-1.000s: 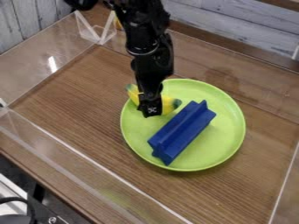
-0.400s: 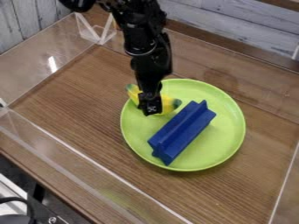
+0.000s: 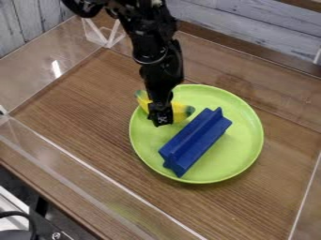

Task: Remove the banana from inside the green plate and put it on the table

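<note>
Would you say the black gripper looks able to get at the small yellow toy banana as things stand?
Probably yes: the black gripper is open directly over the small yellow toy banana at the lime-green plate's edge, and the long blue block lies clear alongside.

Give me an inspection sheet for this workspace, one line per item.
Surface: brown wood-grain table, bare apart from the plate.
Job's things: green plate on the table; banana lies at its far-left rim, mostly hidden by the tool.
Clutter: long blue block lying in the plate.
Grippers: tool points straight down over the banana, jaws open; contact cannot be told.
Cables: a black one in the bottom-left corner, outside the acrylic wall.
Surroundings: clear acrylic walls around the table; pale planked wall behind.
</note>
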Robot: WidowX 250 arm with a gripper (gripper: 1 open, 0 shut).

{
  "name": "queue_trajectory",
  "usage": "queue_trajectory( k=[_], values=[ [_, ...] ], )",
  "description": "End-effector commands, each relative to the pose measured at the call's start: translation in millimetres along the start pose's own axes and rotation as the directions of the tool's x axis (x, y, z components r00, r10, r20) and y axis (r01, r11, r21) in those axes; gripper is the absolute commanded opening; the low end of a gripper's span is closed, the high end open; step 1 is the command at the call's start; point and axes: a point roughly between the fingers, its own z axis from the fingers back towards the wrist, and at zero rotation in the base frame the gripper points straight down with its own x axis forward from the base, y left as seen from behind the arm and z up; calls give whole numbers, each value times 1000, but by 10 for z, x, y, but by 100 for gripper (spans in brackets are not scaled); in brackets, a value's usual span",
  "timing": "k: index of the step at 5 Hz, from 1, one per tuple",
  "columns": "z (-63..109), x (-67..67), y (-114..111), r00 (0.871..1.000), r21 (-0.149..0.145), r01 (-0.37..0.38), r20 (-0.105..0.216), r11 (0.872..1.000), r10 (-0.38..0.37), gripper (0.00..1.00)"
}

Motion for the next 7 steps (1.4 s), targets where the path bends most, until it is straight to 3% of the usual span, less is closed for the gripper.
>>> queue_trajectory(
  k=[1,4,5,7],
  values=[
    [0,51,37,1000,22,10,13,1000,-10,100],
    [-120,117,54,999,28,31,8,999,-31,100],
    [-152,138,62,999,32,37,6,999,-37,0],
    [-99,172,94,999,41,46,-4,998,-46,0]
  ],
)
